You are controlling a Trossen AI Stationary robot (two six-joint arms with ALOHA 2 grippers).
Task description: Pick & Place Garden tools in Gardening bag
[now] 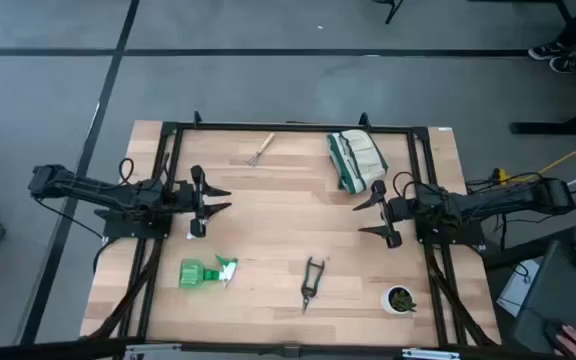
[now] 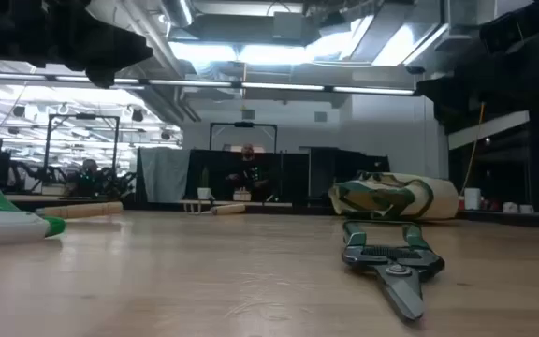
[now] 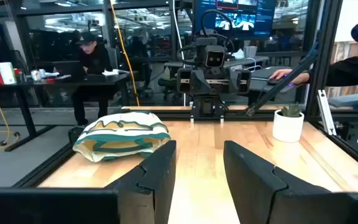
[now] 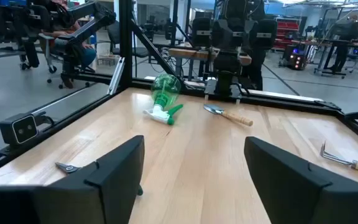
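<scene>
Nothing is bagged yet; the soft cream canvas bag with dark green trim (image 1: pixel 355 159) lies at the table's far edge, just beyond the right gripper (image 1: pixel 377 214), whose fingers are spread wide and empty. The left gripper (image 1: pixel 214 199) is also parted, holding nothing. The green spray bottle with its white trigger (image 1: pixel 206 272) lies on its side just nearer the front edge than the left gripper (long axis across the table); the left arm looks the natural one to take it. The black pruning shears (image 1: pixel 312 281) lie between the arms; the wooden-handled hand rake (image 1: pixel 261 148) lies at the far edge.

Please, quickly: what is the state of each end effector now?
Left end effector: open, holding nothing, above the table's left side.
Right end effector: open, holding nothing, above the right side near the gardening bag.
</scene>
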